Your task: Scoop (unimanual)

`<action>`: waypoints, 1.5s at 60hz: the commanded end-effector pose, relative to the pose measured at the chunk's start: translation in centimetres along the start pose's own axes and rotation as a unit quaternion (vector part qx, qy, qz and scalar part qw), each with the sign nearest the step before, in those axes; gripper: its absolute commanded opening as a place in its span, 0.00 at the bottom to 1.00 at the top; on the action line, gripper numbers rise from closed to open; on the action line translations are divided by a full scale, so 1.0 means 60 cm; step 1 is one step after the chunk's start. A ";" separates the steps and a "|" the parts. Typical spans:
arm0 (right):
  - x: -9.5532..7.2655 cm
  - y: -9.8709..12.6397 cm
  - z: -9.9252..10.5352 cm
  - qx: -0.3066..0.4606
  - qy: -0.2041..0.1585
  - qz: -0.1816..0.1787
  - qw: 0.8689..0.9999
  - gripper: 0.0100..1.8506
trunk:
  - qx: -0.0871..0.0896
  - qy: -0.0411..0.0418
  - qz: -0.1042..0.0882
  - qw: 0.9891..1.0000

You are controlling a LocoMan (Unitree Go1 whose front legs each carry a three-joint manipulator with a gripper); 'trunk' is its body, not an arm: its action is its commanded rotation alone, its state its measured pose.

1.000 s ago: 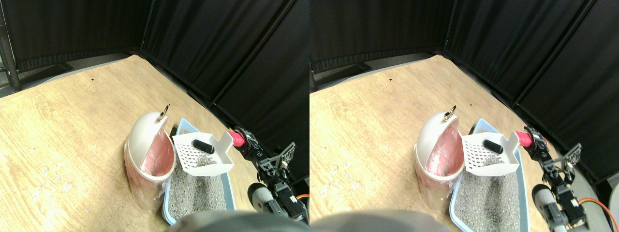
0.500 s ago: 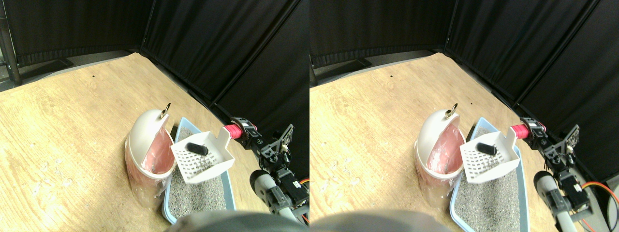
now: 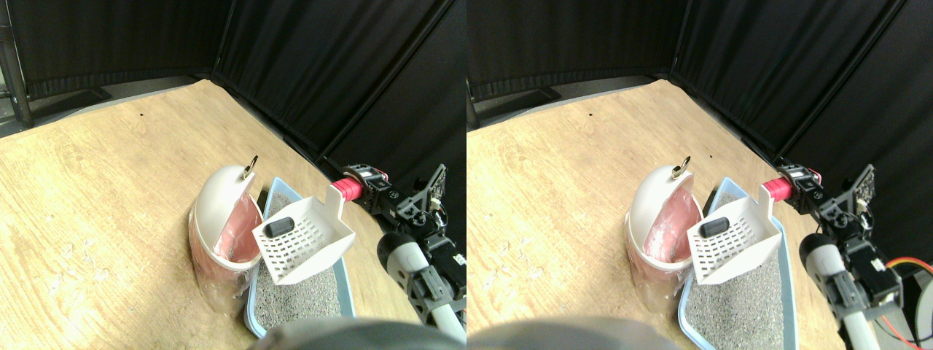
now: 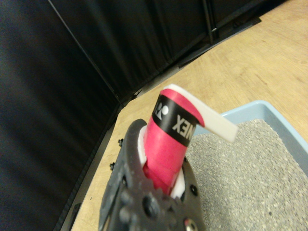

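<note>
White slotted scoop (image 3: 302, 244), pink-wrapped handle (image 3: 348, 189)

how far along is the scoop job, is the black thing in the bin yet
Not yet. Done: the black lump is out of the litter tray and lies in the white slotted scoop. In hand: the right hand grips the scoop's pink wrapped handle, tilting the scoop toward the pink-lined bin, with the lump at the scoop's lip beside the bin opening. Left: tipping it in.
</note>
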 end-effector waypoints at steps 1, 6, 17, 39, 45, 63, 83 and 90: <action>0.000 0.000 0.010 0.005 -0.010 -0.018 1.000 0.03 | -0.014 0.001 0.009 1.000; 0.000 0.002 0.013 -0.006 -0.014 -0.015 1.000 0.03 | -0.015 0.001 0.011 1.000; -0.002 0.004 0.018 -0.014 -0.006 -0.033 0.999 0.03 | -0.015 0.000 0.010 1.000; -0.011 0.004 0.034 -0.071 0.009 -0.058 0.996 0.03 | -0.014 0.001 0.009 1.000; -0.010 0.005 0.030 -0.079 0.002 -0.054 0.995 0.03 | -0.014 0.001 0.009 1.000; -0.007 0.013 0.025 -0.131 -0.023 -0.058 0.989 0.03 | -0.018 -0.001 0.012 1.000; 0.010 0.020 0.041 -0.189 -0.031 -0.087 0.978 0.03 | -0.026 -0.006 0.021 0.999; 0.012 0.016 0.048 -0.189 -0.049 -0.074 0.978 0.03 | -0.028 -0.006 0.022 0.999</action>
